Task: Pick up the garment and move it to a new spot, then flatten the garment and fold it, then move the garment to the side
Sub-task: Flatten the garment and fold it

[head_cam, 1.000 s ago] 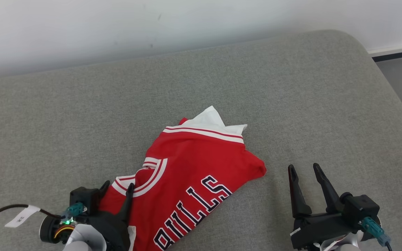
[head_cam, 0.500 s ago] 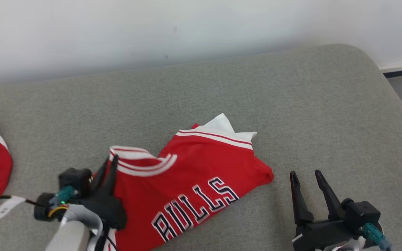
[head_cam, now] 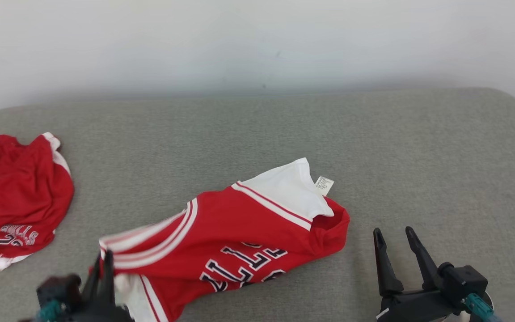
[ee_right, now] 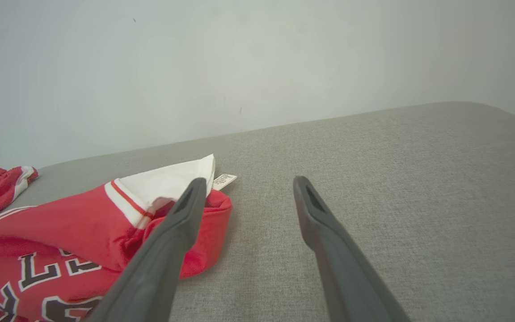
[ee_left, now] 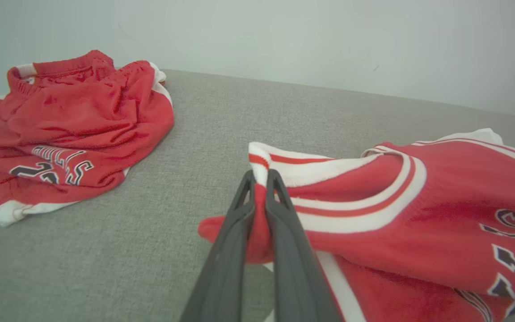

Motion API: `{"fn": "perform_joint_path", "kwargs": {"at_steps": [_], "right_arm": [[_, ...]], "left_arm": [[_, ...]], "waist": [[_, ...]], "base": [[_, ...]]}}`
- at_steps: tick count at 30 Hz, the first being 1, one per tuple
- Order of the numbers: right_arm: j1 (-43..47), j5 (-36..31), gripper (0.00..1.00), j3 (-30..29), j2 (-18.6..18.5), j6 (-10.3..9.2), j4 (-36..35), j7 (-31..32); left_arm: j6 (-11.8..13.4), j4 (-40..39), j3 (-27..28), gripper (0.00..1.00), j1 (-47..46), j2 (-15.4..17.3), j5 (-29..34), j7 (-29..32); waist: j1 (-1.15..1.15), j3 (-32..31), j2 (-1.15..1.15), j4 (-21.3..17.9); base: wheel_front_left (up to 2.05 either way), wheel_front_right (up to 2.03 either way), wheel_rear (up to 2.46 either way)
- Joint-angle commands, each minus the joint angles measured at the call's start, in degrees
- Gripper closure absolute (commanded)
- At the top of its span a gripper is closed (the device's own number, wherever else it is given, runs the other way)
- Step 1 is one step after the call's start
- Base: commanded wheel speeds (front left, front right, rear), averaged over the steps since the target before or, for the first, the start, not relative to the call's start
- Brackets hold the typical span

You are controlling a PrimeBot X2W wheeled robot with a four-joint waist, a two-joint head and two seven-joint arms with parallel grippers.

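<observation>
On grey cushion [head_cam: 418, 156] | jersey [head_cam: 239, 228] shows "LL" | white tag [head_cam: 324, 184] unreadable

PrimeBot's right gripper [head_cam: 393, 230] has two long, tapering black fingers [head_cam: 383, 264] rising from a blocky black base [head_cam: 458, 279] with a teal connector [head_cam: 474, 304]; the left gripper [ee_left: 261, 174] has matte dark-grey fingers [ee_left: 228, 250] narrowing to slotted tips, a blurred teal plug [head_cam: 52, 309] beside its black mount
</observation>
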Motion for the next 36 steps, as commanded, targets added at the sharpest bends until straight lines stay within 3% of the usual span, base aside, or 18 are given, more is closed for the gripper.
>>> {"fn": "perform_joint_path", "kwargs": {"at_steps": [1, 4, 5, 6, 19, 27, 36], "right_arm": [[0.81, -0.12, 0.0, 0.21, -0.09, 0.2, -0.03, -0.08], [0.8, -0.18, 0.0, 0.37, -0.11, 0.2, 0.1, -0.09], [0.82, -0.18, 0.0, 0.42, -0.11, 0.2, 0.2, -0.08], [0.77, -0.2, 0.0, 0.51, -0.1, 0.2, 0.25, -0.08], [-0.97, 0.95, 0.0, 1.42, -0.1, 0.2, 0.34, -0.08], [-2.17, 1.81, 0.0, 1.72, -0.06, 0.2, 0.2, -0.08], [-3.86, 2.18, 0.0, 1.3, -0.08, 0.2, -0.02, -0.08]], "left_arm": [[0.47, -0.65, -0.16, 1.0, 2.32, 0.05, -0.09, 0.65], [0.41, -1.13, -0.68, 1.0, 4.81, -0.48, -1.04, 2.1], [0.45, -1.06, -0.9, 0.36, 5.06, -0.31, -0.88, 2.46], [0.65, -1.05, -1.18, 0.0, 5.05, -0.2, -0.63, 2.77], [-2.16, -5.11, -3.82, 0.0, -5.78, 2.84, 0.95, 9.02], [-4.97, 2.43, -8.23, 0.0, -13.9, 1.78, 1.27, 17.73], [-6.18, 14.07, -10.89, 0.0, -20.97, 0.77, 0.88, 24.76]], "waist": [[0.01, -0.82, 0.0, 1.8], [0.01, -0.88, 0.0, 2.46], [0.01, -0.86, 0.0, 2.57], [0.01, -0.84, 0.0, 2.64], [0.01, 1.02, 0.0, -1.44], [0.01, 3.74, 0.0, -5.92], [0.01, 6.07, 0.0, -8.32]], "base": [[0.0, 0.0, 0.0], [0.0, 0.0, 0.0], [0.0, 0.0, 0.0], [0.0, 0.0, 0.0], [0.0, 0.0, 0.0], [0.0, 0.0, 0.0], [0.0, 0.0, 0.0]]}}
